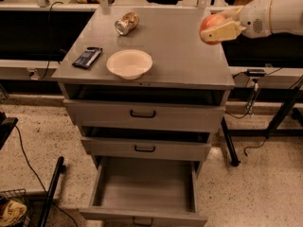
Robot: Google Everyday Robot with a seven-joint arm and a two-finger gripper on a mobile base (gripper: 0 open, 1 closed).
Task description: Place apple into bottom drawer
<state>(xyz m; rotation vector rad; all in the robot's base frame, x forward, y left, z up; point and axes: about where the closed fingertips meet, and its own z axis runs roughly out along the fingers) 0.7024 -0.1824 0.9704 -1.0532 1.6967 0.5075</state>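
My gripper (211, 28) is shut on the apple (209, 21), a red-orange fruit held in the air above the right side of the cabinet top (180, 56). The pale fingers (222, 31) wrap its near side. The arm reaches in from the upper right. The bottom drawer (144, 188) is pulled wide open at the foot of the cabinet and its grey box is empty. The apple is well above and to the right of it.
On the cabinet top stand a white bowl (129, 63), a crushed metal can (126, 22) and a dark flat packet (86, 57). The top drawer (143, 112) and middle drawer (144, 148) stand slightly open. A black pole (51, 190) and cables lie on the floor at left.
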